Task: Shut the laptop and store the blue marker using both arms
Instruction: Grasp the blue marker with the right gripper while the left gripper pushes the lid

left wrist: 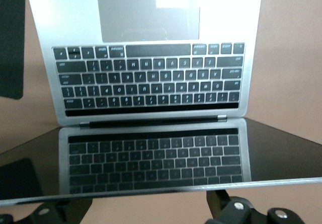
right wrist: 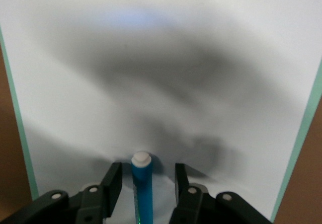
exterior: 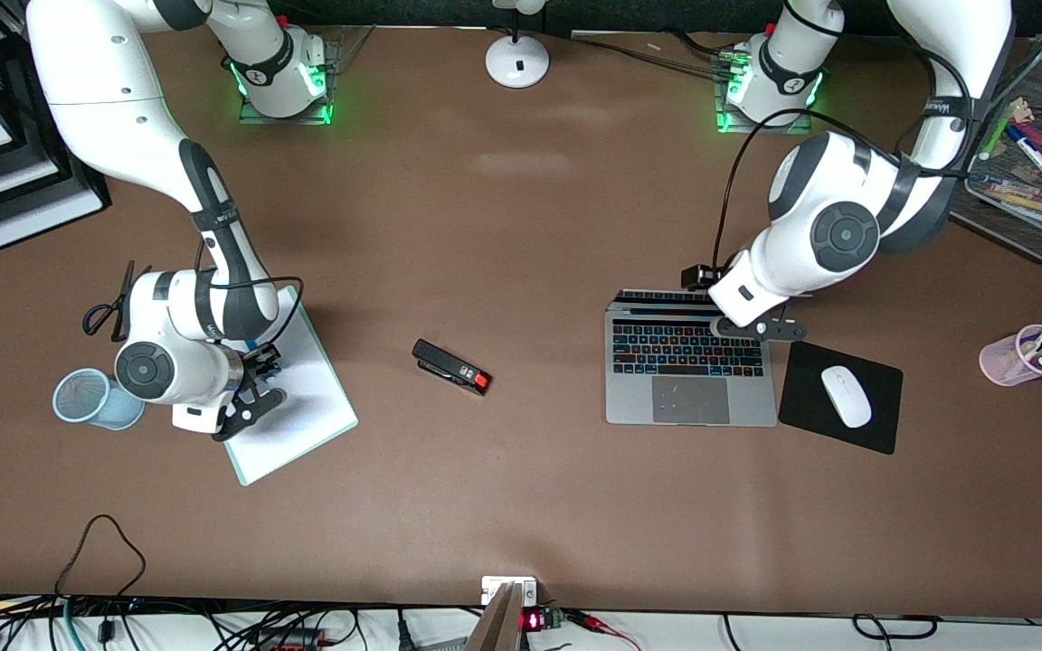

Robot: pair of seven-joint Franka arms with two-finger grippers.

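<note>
Table (exterior: 521, 506): brown top; laptop toward the left arm's end, clipboard toward the right arm's end.
Laptop (exterior: 689, 371): lid up, keyboard lit, base flat on the table beside a black mouse pad (exterior: 801, 425) carrying a white mouse (exterior: 846, 396).
Clipboard (exterior: 304, 407): white sheet with a green edge, lying flat beneath the right gripper.
Left gripper (exterior: 779, 327): at the lid's top edge, toward the 12 o'clock end of the laptop in the front view; the left wrist view shows the screen's edge running across just above the finger bases (left wrist: 236, 209). Jaws: fully open.
Right gripper (right wrist: 146, 178): low over the clipboard, jaws apart, one finger on each flank of the marker with a gap both sides, so not yet clamped.
Blue marker (right wrist: 143, 194): lying on the clipboard between the right fingers (right wrist: 111, 182), white end pointing away from the wrist.
Key relation: marker's long axis runs along the gap, crosswise to the closing direction; judged well lined up for a pinch.
Nearer arm: right for the marker, left for the lid.
</note>
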